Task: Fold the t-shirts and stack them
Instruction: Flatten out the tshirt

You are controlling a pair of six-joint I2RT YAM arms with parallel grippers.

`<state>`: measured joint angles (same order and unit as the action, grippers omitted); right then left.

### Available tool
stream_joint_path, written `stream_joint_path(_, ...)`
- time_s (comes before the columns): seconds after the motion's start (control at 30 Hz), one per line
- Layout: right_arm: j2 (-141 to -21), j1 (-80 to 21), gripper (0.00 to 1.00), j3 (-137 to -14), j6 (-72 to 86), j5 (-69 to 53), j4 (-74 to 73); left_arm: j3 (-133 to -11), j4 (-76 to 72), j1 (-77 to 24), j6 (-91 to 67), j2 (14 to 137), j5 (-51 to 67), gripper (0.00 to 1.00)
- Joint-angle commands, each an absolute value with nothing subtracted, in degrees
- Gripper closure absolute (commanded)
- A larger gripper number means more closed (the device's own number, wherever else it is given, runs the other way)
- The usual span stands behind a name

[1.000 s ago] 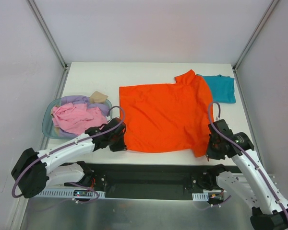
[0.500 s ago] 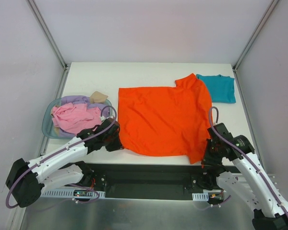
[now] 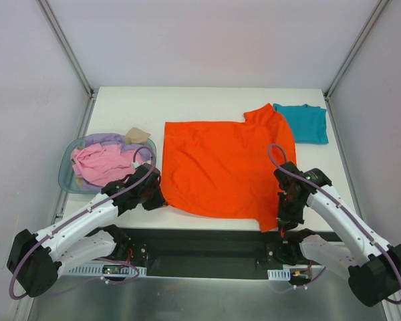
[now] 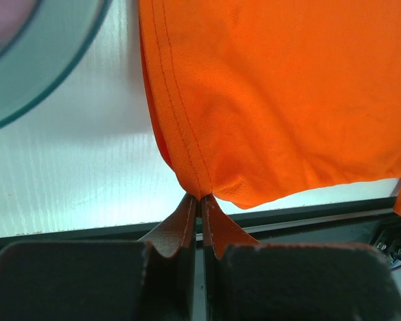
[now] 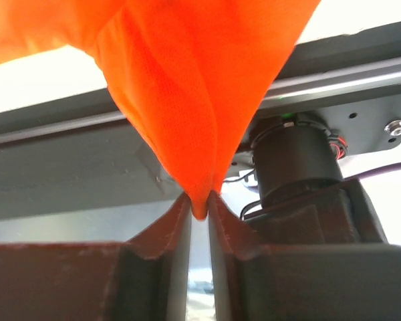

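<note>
The large orange-red t-shirt (image 3: 220,167) lies spread on the white table, its near edge at the table's front. My left gripper (image 3: 162,199) (image 4: 200,197) is shut on its near-left hem corner. At the near-right corner, my right gripper (image 3: 281,224) (image 5: 198,204) pinches a bunched tip of the same shirt, its jaws a sliver apart with cloth between them. The smaller teal t-shirt (image 3: 306,124) lies flat at the far right, partly under the orange one's edge.
A translucent blue basket (image 3: 63,177) at the left holds pink (image 3: 100,164), lavender (image 3: 103,139) and tan (image 3: 137,136) shirts. The dark base rail (image 3: 207,244) runs just below the table's front edge. Frame posts stand at both far corners.
Both grippers have drawn the orange-red shirt slightly nearer and left. The right arm has swung inward, and its jaws have parted slightly.
</note>
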<state>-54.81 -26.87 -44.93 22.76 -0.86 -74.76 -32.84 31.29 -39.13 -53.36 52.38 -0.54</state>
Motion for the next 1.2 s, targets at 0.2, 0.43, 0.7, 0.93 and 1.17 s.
stream_joint_path(0.2,-65.1,-27.2,0.27,-51.6,15.6,5.8,-76.5,-31.6,34.8,-37.5,-49.9,52.1,-2.8,1.0)
stream_joint_path(0.43,-68.1,-20.5,0.03,-62.8,15.0,19.9,-75.9,-31.0,35.4,-37.4,-48.7,51.0,-2.0,0.87)
stream_joint_path(0.7,-70.8,-3.7,0.03,-65.1,10.8,11.1,-57.6,-32.8,35.3,-37.5,-46.1,50.9,-0.1,0.56)
stream_joint_path(0.93,-84.4,7.5,0.1,-73.4,11.2,5.8,-51.0,-38.3,31.0,-38.8,-43.1,54.1,4.0,0.26)
stream_joint_path(1.17,-100.0,10.0,0.34,-82.9,4.1,2.3,-46.6,-48.9,21.8,-38.5,-40.2,68.7,3.2,0.05)
